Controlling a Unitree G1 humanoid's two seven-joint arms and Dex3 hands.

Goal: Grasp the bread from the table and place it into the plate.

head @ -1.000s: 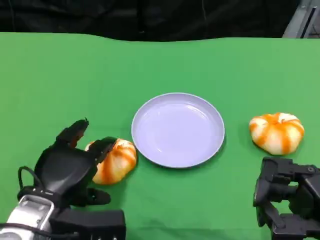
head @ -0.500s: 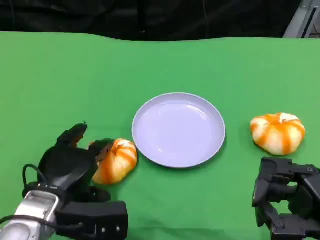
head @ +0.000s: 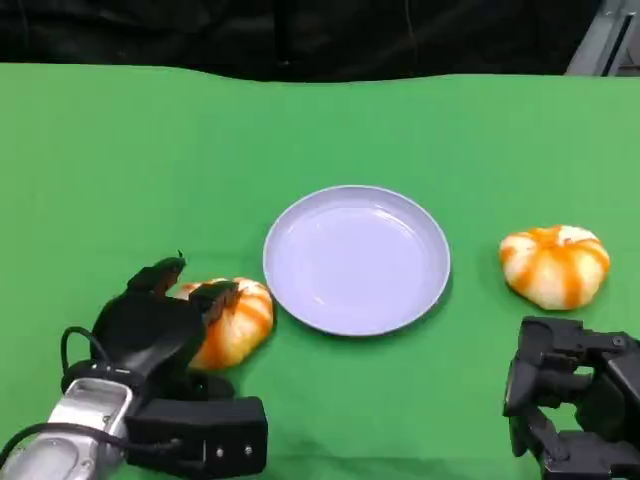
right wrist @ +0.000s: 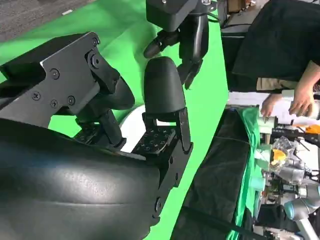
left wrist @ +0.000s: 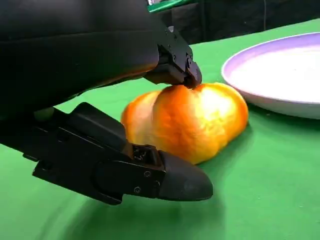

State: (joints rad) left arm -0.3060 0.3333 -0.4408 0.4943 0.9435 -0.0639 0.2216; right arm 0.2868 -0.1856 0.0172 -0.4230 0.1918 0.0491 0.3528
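Nearest, left robot hand (head: 160,325) wrapped over the glossy orange-and-white lobed bread (head: 232,318), fingertip on top, thumb low beside it; grip seemingly forming, bread not yet lifted off the green bench (head: 120,170). Right robot hand (head: 570,395) idle, fingers curled, holding nothing. Beyond, smooth round lavender plate (head: 357,259) awaiting bread.

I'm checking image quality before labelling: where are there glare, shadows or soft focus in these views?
Head view: even light, sharp, faint sheen on the plate, soft shadow under the left hand. Left wrist view: bright glare on the bread, nearest fingers soft. Right wrist view: right hand looms close, background cluttered.
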